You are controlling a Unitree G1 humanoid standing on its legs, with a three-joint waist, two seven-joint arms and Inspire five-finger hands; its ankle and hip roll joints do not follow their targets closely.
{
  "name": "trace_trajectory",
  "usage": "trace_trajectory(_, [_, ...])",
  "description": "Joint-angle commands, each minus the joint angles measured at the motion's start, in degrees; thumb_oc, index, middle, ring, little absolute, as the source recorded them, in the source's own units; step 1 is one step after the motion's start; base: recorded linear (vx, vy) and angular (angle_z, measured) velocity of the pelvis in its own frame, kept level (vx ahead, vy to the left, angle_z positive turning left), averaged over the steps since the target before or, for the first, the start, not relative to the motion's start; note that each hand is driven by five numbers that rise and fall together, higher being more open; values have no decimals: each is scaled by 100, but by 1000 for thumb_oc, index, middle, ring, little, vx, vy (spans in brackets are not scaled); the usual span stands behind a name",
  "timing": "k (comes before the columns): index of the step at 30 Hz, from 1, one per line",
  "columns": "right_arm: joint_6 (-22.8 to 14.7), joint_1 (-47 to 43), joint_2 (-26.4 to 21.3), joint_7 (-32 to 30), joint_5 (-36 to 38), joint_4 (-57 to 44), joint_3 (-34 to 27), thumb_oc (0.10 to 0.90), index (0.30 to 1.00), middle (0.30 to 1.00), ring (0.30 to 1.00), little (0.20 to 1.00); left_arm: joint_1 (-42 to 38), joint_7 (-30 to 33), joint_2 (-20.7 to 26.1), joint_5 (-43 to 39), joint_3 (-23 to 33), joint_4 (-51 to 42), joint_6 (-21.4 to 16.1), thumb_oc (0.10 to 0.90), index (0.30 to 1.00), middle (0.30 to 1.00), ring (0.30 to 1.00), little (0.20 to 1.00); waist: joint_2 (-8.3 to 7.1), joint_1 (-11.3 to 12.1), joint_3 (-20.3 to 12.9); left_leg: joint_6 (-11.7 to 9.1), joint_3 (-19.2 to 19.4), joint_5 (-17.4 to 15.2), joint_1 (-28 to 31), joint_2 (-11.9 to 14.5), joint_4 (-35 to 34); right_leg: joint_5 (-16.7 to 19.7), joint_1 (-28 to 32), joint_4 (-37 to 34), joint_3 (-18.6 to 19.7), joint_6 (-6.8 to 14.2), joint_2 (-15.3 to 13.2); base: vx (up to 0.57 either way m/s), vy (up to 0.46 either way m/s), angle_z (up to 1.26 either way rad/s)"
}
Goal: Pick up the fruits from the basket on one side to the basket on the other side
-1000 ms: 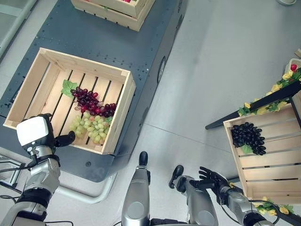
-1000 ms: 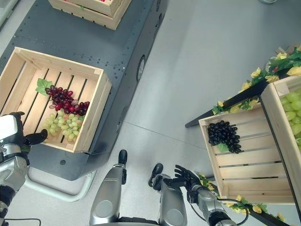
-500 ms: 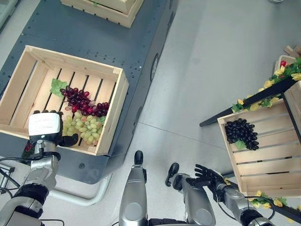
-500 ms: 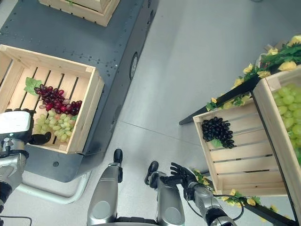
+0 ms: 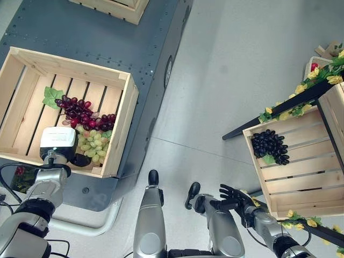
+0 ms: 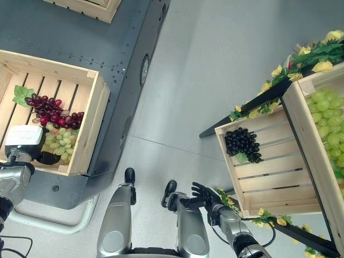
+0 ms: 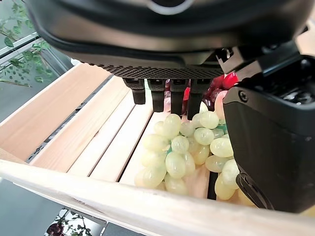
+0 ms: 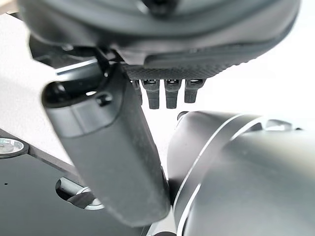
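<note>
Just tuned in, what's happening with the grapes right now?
The left hand is down inside the left wooden crate, fingers open over the green grapes, not closed on them yet. The red grapes lie just beyond. The right hand hangs open near the right crate, which holds black grapes.

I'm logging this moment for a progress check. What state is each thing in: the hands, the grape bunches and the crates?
left hand: open, poised over the green grapes
right hand: open, held low, holding nothing
green grapes: lying in the left crate, not gripped
red grapes: lying in the left crate, untouched
black grapes: lying in the right crate
left crate: holds two bunches
right crate: holds one bunch
</note>
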Motion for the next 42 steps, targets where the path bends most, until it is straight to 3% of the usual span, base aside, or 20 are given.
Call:
trace_trajectory(1, [45, 340, -303, 148, 85, -137, 142, 800, 900, 900, 900, 900, -268, 95, 524, -248, 233, 132, 348, 800, 900, 900, 900, 900, -94, -29, -86, 148, 380, -211, -684, -257, 559, 310, 595, -657, -61, -22, 222, 0, 0, 0])
trace_trajectory(12, [85, 183, -173, -35, 324, -412, 342, 800, 900, 900, 900, 900, -797, 55, 220, -503, 72, 851, 641, 800, 900, 900, 900, 900, -348, -33, 2, 231, 418, -358, -796, -258, 588, 411, 455, -692, -92, 37, 242, 0, 0, 0])
trace_trajectory(13, [77, 167, -170, -43, 332, -408, 349, 800, 900, 900, 900, 900, -829, 62, 207, -490, 59, 884, 633, 748, 822, 822, 822, 822, -355, -34, 4, 237, 428, -360, -793, -256, 576, 414, 443, -693, -97, 40, 238, -32, 3, 2])
trace_trajectory(14, [73, 145, -164, -63, 343, -404, 355, 800, 900, 900, 900, 900, -874, 84, 189, -523, 37, 918, 638, 598, 596, 596, 596, 596, -362, -36, 6, 244, 442, -364, -786, -254, 557, 418, 425, -692, -104, 46, 233, -32, 7, 0])
trace_trajectory(16, [76, 113, -165, -90, 355, -420, 376, 800, 900, 900, 900, 900, -982, 107, 165, -579, -37, 1024, 604, 400, 300, 300, 300, 300, -384, -50, 16, 234, 441, -363, -798, -255, 547, 436, 400, -715, -104, 52, 234, -15, 3, 0])
trace_trajectory(24, [9, 23, -204, -196, 509, -457, 414, 800, 900, 900, 900, 900, -1158, 404, 180, -690, -155, 1098, 412, 400, 300, 300, 300, 300, -409, -42, 17, 238, 466, -365, -774, -271, 482, 477, 373, -790, -133, 72, 197, -12, -1, 0])
trace_trajectory(35, [-59, 71, -238, -180, 532, -385, 296, 800, 900, 900, 900, 900, -1104, 1139, 248, -846, 74, 878, -147, 400, 300, 300, 300, 300, -333, 1, 7, 236, 479, -347, -571, -345, 357, 470, 464, -797, -181, 85, 101, -3, 1, 0])
trace_trajectory(42, [-290, 295, -241, -172, 644, -437, 130, 800, 900, 900, 900, 900, -648, 2578, 449, -777, 697, 357, -732, 400, 300, 300, 300, 300, -254, 76, -97, 194, 455, -289, -263, -429, 98, 483, 692, -963, -214, 112, 26, -1, -14, 2])
